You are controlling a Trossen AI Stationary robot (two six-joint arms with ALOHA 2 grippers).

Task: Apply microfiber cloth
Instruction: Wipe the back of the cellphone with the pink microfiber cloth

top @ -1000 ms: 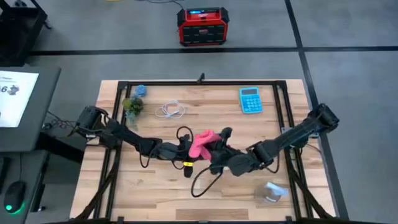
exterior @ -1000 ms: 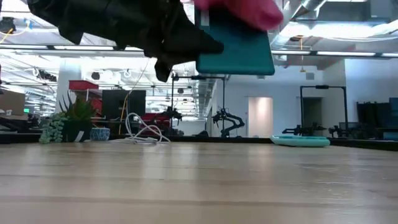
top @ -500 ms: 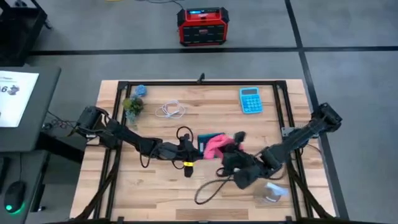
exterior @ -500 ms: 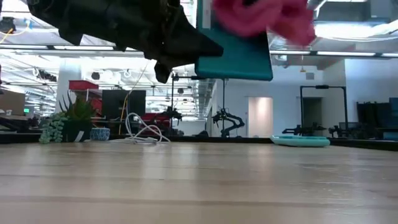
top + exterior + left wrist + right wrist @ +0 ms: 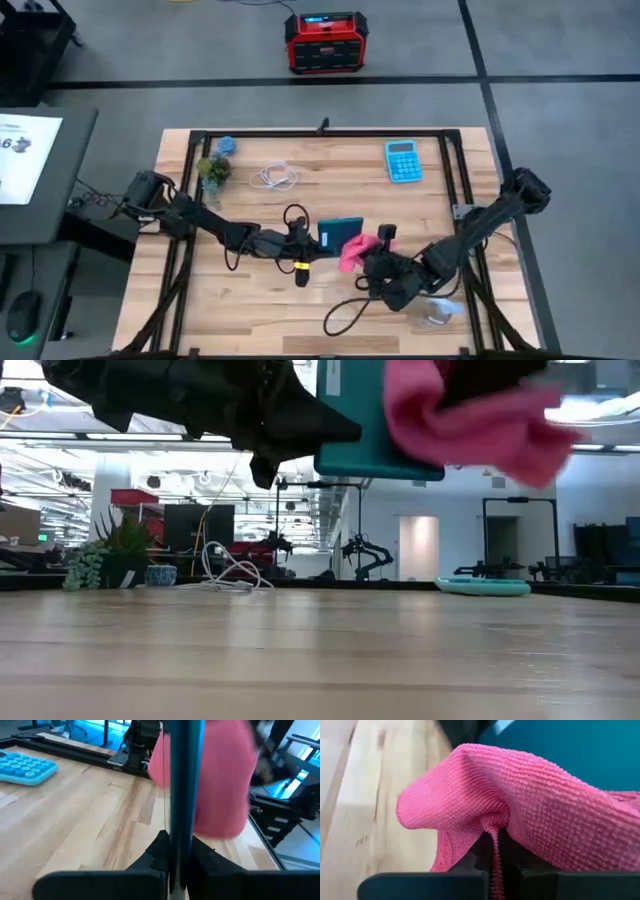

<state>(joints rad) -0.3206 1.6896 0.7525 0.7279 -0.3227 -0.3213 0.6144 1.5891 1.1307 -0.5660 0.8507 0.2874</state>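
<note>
Wood-plank counter (image 5: 250, 300) fills frame centre. Left pincer (image 5: 312, 240), centre, clamps a teal phone (image 5: 340, 233) by its edge, held above the surface. Right pincer (image 5: 372, 256), just right of it, pinches the pink microfiber cloth (image 5: 357, 250) against the phone's face. Blue calculator (image 5: 402, 161) upper right

We see the pink cloth (image 5: 470, 420) cut by the low view's top edge, covering part of the teal phone (image 5: 365, 420), the clear item (image 5: 436, 310) at the desk's corner too small to tell
</note>
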